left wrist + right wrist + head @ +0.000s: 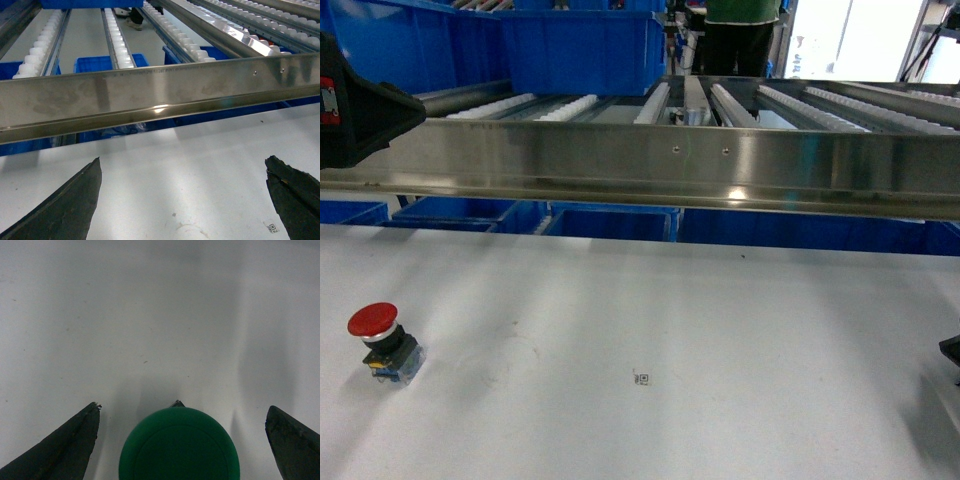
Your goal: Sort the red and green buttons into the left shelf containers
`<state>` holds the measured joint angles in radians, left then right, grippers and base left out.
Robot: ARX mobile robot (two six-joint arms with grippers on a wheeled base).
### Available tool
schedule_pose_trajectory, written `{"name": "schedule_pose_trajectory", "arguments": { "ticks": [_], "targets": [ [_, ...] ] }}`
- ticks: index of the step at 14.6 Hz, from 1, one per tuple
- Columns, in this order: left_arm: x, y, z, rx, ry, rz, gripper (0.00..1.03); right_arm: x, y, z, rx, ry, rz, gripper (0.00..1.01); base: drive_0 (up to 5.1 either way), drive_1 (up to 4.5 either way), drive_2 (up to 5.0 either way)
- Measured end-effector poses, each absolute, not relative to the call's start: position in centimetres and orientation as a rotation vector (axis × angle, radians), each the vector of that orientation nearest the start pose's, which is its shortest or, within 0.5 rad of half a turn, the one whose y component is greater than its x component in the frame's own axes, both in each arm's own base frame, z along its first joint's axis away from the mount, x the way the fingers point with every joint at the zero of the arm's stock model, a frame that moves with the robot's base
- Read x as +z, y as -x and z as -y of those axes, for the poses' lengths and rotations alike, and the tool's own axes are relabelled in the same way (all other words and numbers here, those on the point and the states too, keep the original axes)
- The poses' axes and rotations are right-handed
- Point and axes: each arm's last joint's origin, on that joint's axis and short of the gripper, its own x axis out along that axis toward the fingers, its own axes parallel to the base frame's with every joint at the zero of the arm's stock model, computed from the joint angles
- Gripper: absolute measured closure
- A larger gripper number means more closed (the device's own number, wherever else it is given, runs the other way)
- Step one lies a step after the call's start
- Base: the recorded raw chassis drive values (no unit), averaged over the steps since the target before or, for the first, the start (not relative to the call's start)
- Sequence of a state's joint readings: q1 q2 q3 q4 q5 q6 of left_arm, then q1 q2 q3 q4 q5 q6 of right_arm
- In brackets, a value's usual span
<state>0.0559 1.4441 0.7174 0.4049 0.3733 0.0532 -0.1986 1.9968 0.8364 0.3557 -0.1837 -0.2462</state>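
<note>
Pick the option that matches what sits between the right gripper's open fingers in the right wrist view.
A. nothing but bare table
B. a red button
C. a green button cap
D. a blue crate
C: the right wrist view shows a round green button cap between the spread fingers of the right gripper, over the white table.

Black left arm housing (360,120) with red marking, dark tapered worn fingers (65,210) on both grippers
</note>
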Motion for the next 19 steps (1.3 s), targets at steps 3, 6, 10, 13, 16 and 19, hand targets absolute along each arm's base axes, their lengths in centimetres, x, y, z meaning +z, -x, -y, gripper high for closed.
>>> {"name": "schedule_pose_trajectory", "arguments": {
  "ticks": [3, 6, 10, 13, 16, 19],
  "targets": [
    [21.7, -30.0, -0.6, -0.323, 0.016, -0.308, 0.05, 6.8, -34.2, 7.8, 0.059, 0.059, -0.771, 0.03, 0.0, 0.00, 0.0],
    [21.7, -30.0, -0.6, -0.323, 0.017, -0.308, 0.05, 7.0, -34.6, 7.8, 0.077, 0.042, -0.745, 0.03, 0.0, 0.00, 0.0],
    [21.7, -30.0, -0.6, -0.323, 0.016, -0.308, 0.05, 6.8, -35.0, 6.5, 0.111, 0.032, -0.738, 0.17, 0.0, 0.00, 0.0],
    [21.7, -30.0, -0.6, -0.323, 0.016, -0.307, 0.05, 6.4, -35.0, 6.5, 0.110, 0.029, -0.745, 0.39, 0.0, 0.00, 0.0],
    [21.7, -30.0, -0.6, -0.323, 0.017, -0.308, 0.05, 6.3, -35.0, 6.2, 0.104, 0.037, -0.751, 0.61, 0.0, 0.00, 0.0],
    [21.7, -30.0, -0.6, -0.323, 0.016, -0.307, 0.05, 6.4, -35.1, 5.8, 0.099, 0.052, -0.735, 0.70, 0.0, 0.00, 0.0]
  ]
}}
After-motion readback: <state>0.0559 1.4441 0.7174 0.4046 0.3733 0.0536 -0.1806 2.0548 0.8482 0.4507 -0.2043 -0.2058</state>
